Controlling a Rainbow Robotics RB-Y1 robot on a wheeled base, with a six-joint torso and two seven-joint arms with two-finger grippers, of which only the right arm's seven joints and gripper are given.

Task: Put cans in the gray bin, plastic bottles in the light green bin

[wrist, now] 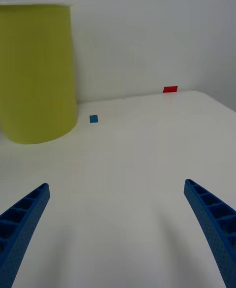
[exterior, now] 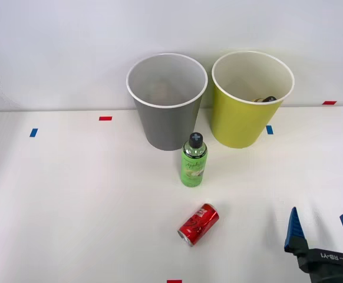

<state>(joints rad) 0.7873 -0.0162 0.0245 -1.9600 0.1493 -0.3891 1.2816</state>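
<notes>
Centrally, the can [exterior: 198, 224] lies on its side on the white bench [exterior: 71, 200], well apart from the jaws and to their left in the front view. Beyond it, the green bottle [exterior: 193, 160] stands upright with its black cap on top, just in front of the gray bin [exterior: 167, 103]. The lime bin [exterior: 248, 100] stands just beside the gray bin, nearer the jaws' side of the bench; a dark object [exterior: 266, 99] shows inside it near the rim, too little of it visible to identify. Both bins stand upright against the back wall.

The right gripper [exterior: 322, 227] sits low at the near right of the bench, jaws spread wide and holding nothing; bare bench lies between the two blue ribbed fingers [wrist: 24, 219]. In the wrist view the lime bin [wrist: 37, 71] stands ahead of the jaws and off to one side, well apart from them. A blue tape mark [wrist: 93, 118] lies just beside the bin's base, and a red tape mark [wrist: 169, 89] sits farther off at the bench's back edge.
</notes>
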